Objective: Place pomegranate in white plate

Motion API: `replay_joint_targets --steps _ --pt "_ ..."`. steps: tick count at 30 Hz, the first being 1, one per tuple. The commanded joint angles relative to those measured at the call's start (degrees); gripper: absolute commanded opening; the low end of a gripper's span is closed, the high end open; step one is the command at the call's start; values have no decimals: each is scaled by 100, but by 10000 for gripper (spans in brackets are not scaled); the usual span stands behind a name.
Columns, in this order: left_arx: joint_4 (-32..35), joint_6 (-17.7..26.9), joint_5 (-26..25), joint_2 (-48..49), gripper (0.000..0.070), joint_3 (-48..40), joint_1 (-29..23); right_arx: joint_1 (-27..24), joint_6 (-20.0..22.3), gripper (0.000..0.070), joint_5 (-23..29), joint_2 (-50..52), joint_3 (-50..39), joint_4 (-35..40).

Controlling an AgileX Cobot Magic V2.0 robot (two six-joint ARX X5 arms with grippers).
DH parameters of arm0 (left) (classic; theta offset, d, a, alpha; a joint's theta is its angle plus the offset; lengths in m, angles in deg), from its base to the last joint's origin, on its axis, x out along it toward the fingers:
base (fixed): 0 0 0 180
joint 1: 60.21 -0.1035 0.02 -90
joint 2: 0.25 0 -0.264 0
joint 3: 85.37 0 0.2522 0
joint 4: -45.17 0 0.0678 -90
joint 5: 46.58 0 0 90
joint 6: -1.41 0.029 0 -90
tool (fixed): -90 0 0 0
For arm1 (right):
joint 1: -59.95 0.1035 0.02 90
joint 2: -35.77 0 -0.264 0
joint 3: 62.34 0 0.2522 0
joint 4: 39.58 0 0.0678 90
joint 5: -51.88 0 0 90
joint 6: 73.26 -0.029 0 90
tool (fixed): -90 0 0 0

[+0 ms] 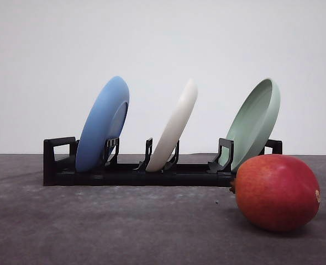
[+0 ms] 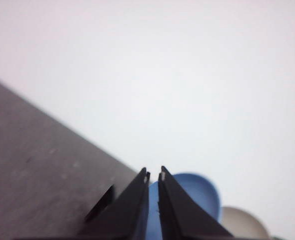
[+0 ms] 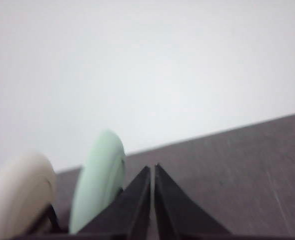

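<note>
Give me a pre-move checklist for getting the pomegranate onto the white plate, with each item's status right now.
1. Pomegranate free to grasp: ok. It lies on the dark table in front of the rack's right end, nothing on top of it.
2. White plate ready to receive fruit: not ok. It stands on edge, leaning in the middle slot of the black rack, between the blue plate and the green plate.
3. Left claw open: not ok. Fingers nearly together, holding nothing.
4. Right claw open: not ok. Fingers closed, holding nothing.
5. Clearance beside the white plate: cannot tell from these angles.
</note>
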Motion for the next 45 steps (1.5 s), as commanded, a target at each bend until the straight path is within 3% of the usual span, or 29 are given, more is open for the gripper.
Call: replay_joint_targets --steps 1,5,13,22,25,29,37,41,45 --pt "52 -70 22 4 13 175 -2 -9 -254 6 0 4 277 46" --pt "-647 321 24 -22 13 774 -2 -9 -207 6 -2 -4 957 -694" --pt "-3302 1283 40 -830 13 2514 -2 -11 46 6 -41 -702 2556 -2910" --pt "-5103 2391 -627 -2343 13 3817 0 -4 1122 6 -761 -2061 3550 -4332" --pt "-5317 2802 -910 -2803 13 4067 0 31 1328 6 -1081 -2417 3598 -4403" --pt "-5348 3183 -1189 -3334 13 4260 104 307 1447 7 -1101 -2685 3598 -4400" --pt "-5043 3964 -1187 -3992 13 4587 986 1122 2005 7 -1104 -2776 3598 -4398" --pt "-5053 4704 -1187 -4244 13 4841 1399 1361 2301 7 -1242 -2774 3598 -4398" --pt "-5044 4986 -1186 -4468 15 5037 1687 1463 2438 10 -1359 -2774 3598 -4395"
